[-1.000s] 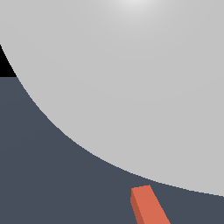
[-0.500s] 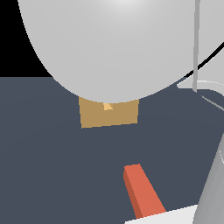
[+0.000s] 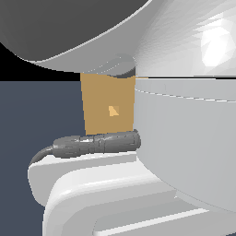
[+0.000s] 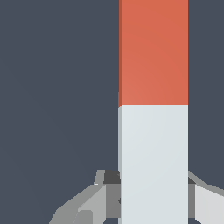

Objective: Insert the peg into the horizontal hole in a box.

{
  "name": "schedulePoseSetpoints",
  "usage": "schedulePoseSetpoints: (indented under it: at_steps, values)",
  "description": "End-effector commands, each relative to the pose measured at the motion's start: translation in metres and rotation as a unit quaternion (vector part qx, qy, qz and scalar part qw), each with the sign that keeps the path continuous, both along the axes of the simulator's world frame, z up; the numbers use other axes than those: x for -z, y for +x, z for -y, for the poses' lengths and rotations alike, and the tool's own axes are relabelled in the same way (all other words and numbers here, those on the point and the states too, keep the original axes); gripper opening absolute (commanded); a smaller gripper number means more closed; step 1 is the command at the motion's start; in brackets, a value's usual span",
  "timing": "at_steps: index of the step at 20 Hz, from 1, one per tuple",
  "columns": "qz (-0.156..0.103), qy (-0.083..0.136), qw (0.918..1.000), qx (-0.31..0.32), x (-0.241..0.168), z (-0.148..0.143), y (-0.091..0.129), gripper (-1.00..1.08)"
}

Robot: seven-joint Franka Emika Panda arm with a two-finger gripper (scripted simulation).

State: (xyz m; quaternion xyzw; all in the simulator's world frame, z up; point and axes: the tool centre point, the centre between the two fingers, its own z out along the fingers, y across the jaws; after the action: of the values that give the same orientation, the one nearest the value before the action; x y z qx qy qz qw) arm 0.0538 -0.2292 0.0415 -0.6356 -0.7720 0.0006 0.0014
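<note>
Close-up, square red/white peg [image 4: 153,109] btwn grey pincer [image 4: 151,197] fingers

In the exterior view the arm [image 3: 184,138] fills most of the picture and covers the box [image 3: 107,106] at its top, its bottom and the exterior view's right side; only a strip of its face with the hole [image 3: 113,110] shows. The peg is hidden there. In the wrist view the peg [image 4: 153,109] runs off the picture at both ends, and it covers the gap of the gripper [image 4: 153,199], so whether the fingers [image 4: 111,197] touch it cannot be told.
</note>
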Motion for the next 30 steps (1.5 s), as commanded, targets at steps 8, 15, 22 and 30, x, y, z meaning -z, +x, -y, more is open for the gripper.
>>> schedulePoseSetpoints:
  at_steps: [8,15,22,30]
  values:
    - [0.001,0.000,1.0000,-0.004,-0.024,-0.089,-0.018,-1.00]
    - [0.001,0.000,1.0000,-0.006,-0.038,-0.147,-0.028,-1.00]
    - [0.002,-0.001,1.0000,-0.007,-0.046,-0.176,-0.032,-1.00]
    - [0.000,0.000,1.0000,-0.007,-0.045,-0.176,-0.032,-1.00]
